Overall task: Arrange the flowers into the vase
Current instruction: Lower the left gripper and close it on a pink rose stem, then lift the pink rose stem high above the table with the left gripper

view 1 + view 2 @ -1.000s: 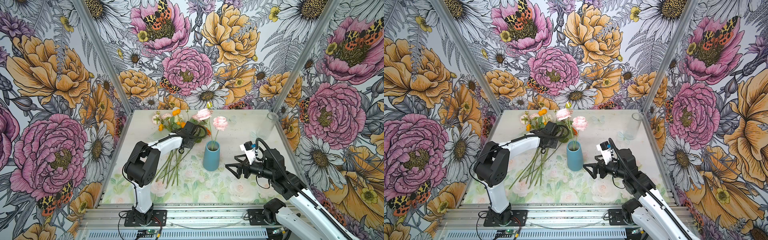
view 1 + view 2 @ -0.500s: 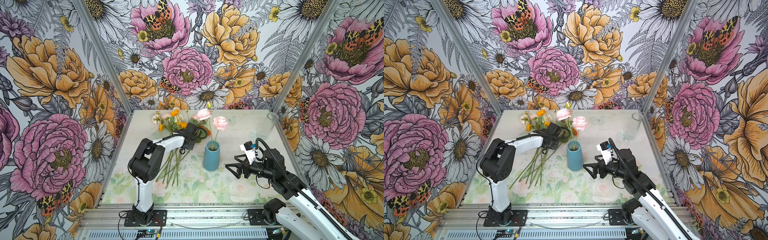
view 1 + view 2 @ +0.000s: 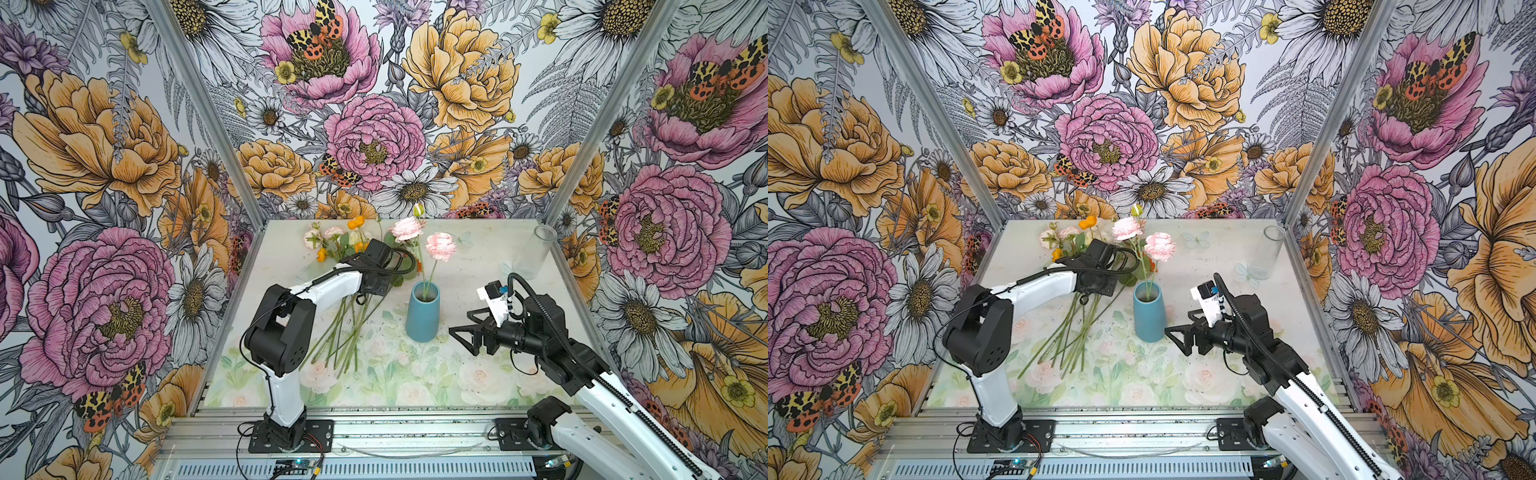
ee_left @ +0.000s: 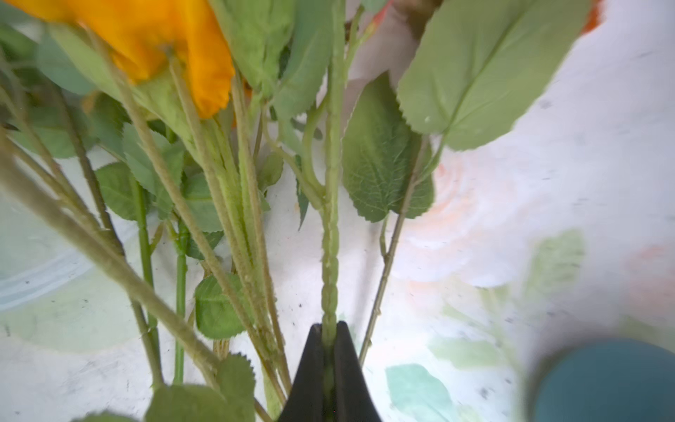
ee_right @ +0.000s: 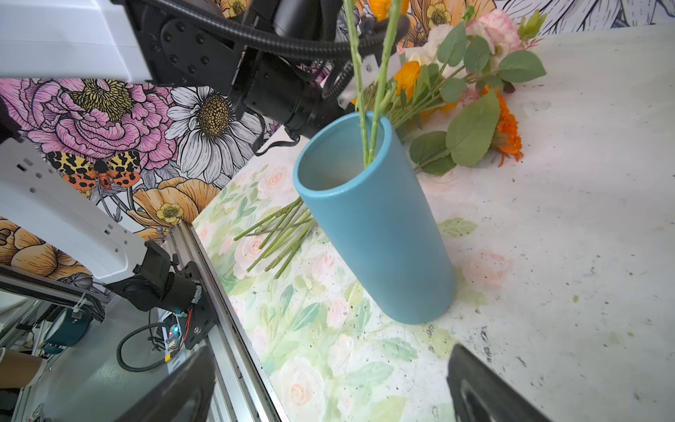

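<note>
The left gripper (image 4: 328, 330) is pinched fully together on one knobbly green stem (image 4: 330, 219), which runs straight out from between its fingertips toward the leaves (image 4: 383, 157). The head is out of sight, so I cannot tell which bloom it carries. In both top views this arm reaches into the loose flowers (image 3: 349, 328) lying left of centre on the table (image 3: 478, 257), cut ends pointing to the lower left of the frame and heads fanned toward the upper middle. The teal vase (image 3: 423, 316) stands upright at the centre, just right of that wrist, with two pink flowers (image 3: 441, 246) already in it. The right gripper (image 3: 459, 322) hovers right of the vase, near it but apart, its jaws spread wide and empty. The held stem looks to lie nearly flat, gripped toward its head end. The next move therefore likely means lifting it, swinging it upright and carrying the cut end rightward over the vase mouth. The left arm is nearer and has the hold.
</note>
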`<state>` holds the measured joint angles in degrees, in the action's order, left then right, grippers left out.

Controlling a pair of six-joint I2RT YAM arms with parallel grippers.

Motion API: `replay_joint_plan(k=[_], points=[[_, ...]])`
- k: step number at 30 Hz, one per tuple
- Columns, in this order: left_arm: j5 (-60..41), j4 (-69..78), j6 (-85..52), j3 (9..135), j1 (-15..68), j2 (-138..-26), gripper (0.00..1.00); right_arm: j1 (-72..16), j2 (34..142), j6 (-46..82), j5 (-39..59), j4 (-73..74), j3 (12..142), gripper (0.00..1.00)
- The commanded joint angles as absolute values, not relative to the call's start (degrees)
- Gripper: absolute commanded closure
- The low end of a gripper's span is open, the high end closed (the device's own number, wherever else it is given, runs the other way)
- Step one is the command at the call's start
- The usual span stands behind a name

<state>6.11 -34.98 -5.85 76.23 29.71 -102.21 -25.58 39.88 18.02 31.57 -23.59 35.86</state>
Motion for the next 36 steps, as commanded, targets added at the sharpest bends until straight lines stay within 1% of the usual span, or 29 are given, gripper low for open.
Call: replay_joint_plan(k=[1, 5, 12, 16, 20, 24, 28, 33, 36], points=[[-0.4, -34.8, -5.4, 76.2, 28.3, -92.6, 1.00, -26.0, 40.0, 17.8, 31.7, -22.8, 39.2, 0.00], [-4.0, -34.7, -8.4, 74.7, 24.8, -84.3, 1.00, -25.9, 41.4, 17.9, 29.8, -22.9, 41.6, 0.00], [-3.8, -32.9, -12.4, 72.7, 20.4, -71.9, 1.00, -25.9, 42.7, 19.1, 29.7, -22.8, 43.2, 0.00], [-1.1, -30.8, -13.1, 71.6, 19.5, -65.6, 1.00, -25.7, 41.4, 19.6, 29.5, -22.8, 43.0, 0.00], [-3.6, -25.3, -14.8, 70.1, 20.1, -60.1, 1.00, -25.4, 40.5, 19.6, 28.7, -22.9, 43.2, 0.00], [-4.5, -15.2, -17.3, 68.0, 24.6, -54.0, 1.00, -25.2, 39.8, 19.9, 28.1, -23.0, 43.0, 0.00], [-2.0, 0.0, -17.9, 63.9, 33.1, -50.3, 1.00, -25.1, 38.5, 19.9, 26.7, -22.9, 41.9, 0.00], [3.4, 13.1, -12.7, 64.2, 44.4, -52.5, 1.00, -25.0, 37.8, 20.4, 26.9, -22.9, 40.6, 0.01], [6.4, 18.2, -8.6, 65.4, 48.7, -55.8, 1.00, -25.0, 37.0, 20.6, 26.7, -22.9, 40.3, 0.01]])
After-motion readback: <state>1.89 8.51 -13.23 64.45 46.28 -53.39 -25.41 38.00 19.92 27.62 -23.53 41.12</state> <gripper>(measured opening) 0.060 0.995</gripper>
